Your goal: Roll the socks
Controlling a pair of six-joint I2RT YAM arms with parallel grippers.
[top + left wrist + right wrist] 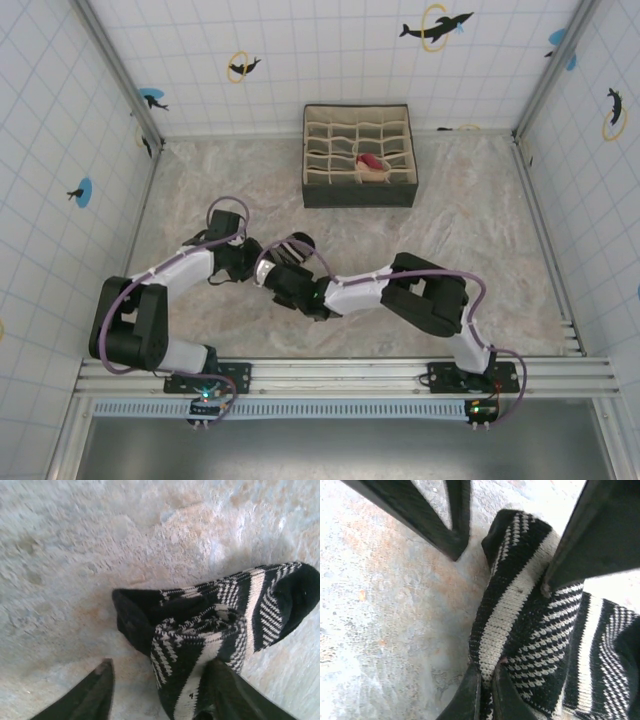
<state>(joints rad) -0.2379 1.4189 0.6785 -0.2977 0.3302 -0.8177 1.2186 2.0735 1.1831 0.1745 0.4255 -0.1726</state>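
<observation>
The black sock [220, 615] with grey-white stripes lies bunched and partly folded on the marble table top [75, 555]. It is also seen near the table's middle, the black sock [297, 245]. My right gripper [487, 692] is shut on a fold of the black sock [530, 625] at its near edge. My left gripper [160, 692] is open and straddles the sock, one finger beside it on the table, the other finger [600, 530] pressing on the fabric. The peach sock [372, 163] with dark red parts sits in a compartment of the organizer box [330, 195].
The divided fabric organizer box stands at the back middle of the table. Tiled walls [60, 150] close in the left, right and back sides. Both arms [360, 290] cross the near middle of the table.
</observation>
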